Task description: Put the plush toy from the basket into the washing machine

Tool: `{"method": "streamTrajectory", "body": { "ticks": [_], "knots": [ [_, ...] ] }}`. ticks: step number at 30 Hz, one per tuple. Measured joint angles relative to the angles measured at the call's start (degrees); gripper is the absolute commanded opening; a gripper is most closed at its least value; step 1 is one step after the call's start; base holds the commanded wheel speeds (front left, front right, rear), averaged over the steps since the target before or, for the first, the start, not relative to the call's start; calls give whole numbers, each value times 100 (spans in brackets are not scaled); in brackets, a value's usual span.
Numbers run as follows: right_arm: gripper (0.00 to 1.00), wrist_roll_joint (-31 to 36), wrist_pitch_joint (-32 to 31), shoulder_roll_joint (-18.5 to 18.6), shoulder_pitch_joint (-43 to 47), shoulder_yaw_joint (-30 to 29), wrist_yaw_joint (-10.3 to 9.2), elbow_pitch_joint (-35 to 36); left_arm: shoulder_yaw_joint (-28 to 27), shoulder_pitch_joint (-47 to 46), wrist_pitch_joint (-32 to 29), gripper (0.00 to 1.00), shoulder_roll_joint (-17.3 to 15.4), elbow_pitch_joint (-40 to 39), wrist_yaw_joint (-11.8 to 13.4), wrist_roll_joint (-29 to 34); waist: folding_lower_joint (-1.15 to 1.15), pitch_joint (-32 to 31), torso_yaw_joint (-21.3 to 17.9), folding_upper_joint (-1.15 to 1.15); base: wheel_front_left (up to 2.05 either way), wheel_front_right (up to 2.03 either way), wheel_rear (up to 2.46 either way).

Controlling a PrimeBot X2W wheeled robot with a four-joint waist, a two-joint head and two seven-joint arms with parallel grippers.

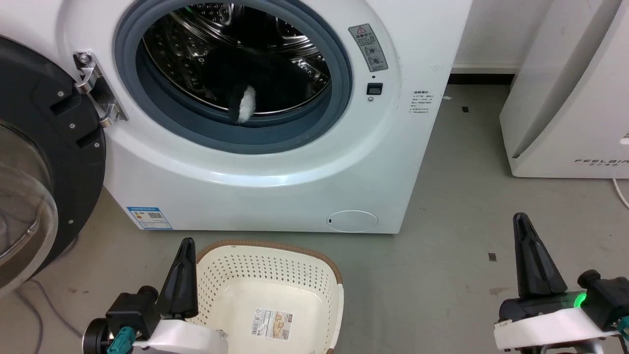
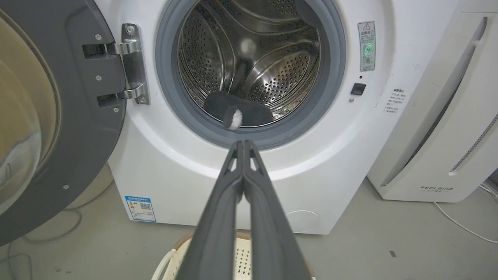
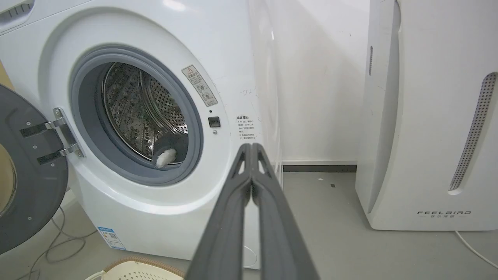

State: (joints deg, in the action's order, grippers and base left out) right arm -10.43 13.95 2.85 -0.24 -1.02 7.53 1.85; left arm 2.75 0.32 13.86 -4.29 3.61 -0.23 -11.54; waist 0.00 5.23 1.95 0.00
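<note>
Plush toy point(image 1: 244, 101) lay inside washing machine point(image 1: 255, 177) near gasket point(image 1: 236, 138) lip, basket point(image 1: 268, 269) on floor point(image 1: 442, 231) just before it, left end effector point(image 1: 185, 242) and right end effector point(image 1: 521, 217) both clenched, fingers pressed together

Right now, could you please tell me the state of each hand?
The left hand is closed, holding nothing.
The right hand is closed, holding nothing.

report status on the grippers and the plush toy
Left gripper shut, empty; right gripper shut, empty. Plush toy inside washing machine. Basket empty, door open, nothing in the way.
</note>
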Motion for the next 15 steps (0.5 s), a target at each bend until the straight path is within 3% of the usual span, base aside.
{"method": "streamTrajectory", "body": {
  "ticks": [15],
  "knots": [
    [0, 156, -185, 0, 0, 10, 0, -14, -21, 0, -194, 0, 4, -36, 4, 166, 0, -76, -28, 0, 0, 0, 0]
  ]
}}
